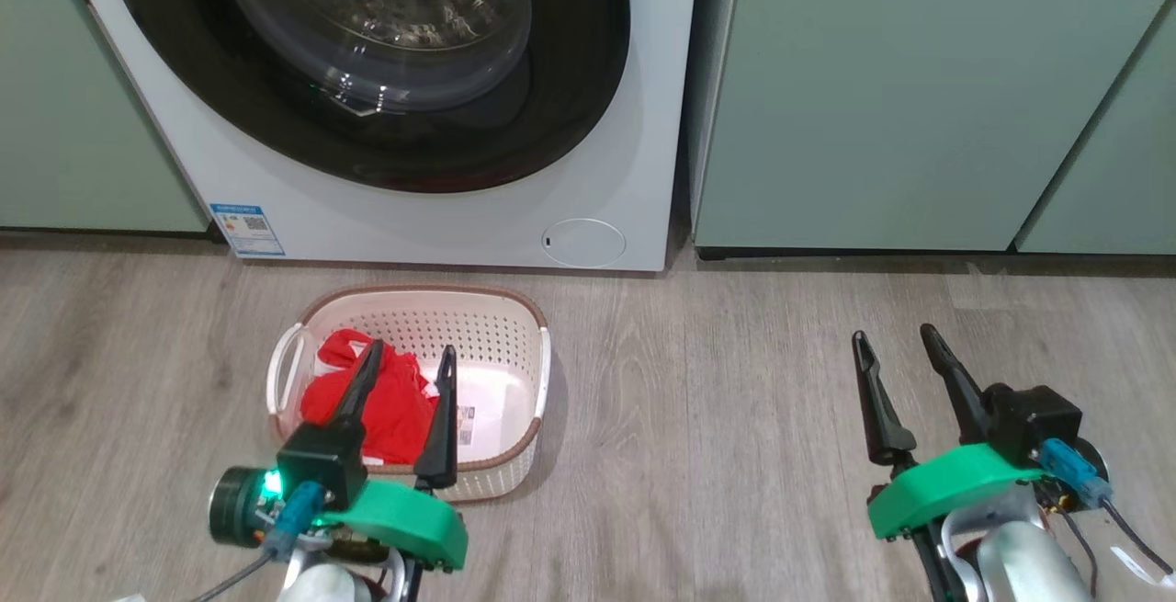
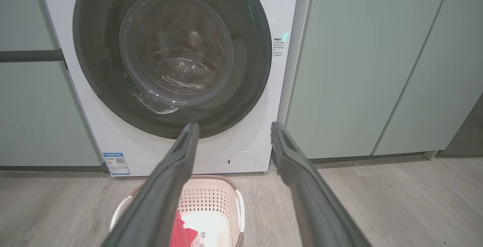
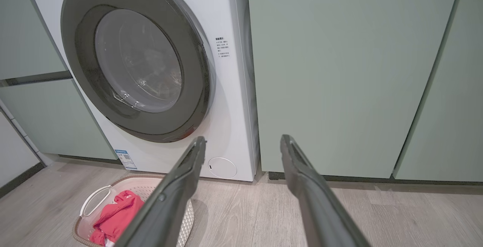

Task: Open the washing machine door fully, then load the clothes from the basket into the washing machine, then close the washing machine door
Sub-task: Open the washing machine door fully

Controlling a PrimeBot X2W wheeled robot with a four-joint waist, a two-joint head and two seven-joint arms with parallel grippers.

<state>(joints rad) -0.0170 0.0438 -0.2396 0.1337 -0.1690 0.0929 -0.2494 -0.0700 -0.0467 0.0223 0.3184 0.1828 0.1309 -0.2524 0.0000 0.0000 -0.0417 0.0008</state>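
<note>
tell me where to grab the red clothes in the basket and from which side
Pinch the bunched-up hump of the bright red soft fabric clothes, coming straight down from above: the perforated walls of the cream plastic basket close off every side, and the heap lies toward its left end. The open left end effector looks best placed.

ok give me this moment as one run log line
washing machine door: shut | clothes: in basket | left gripper: open, empty | right gripper: open, empty
</note>
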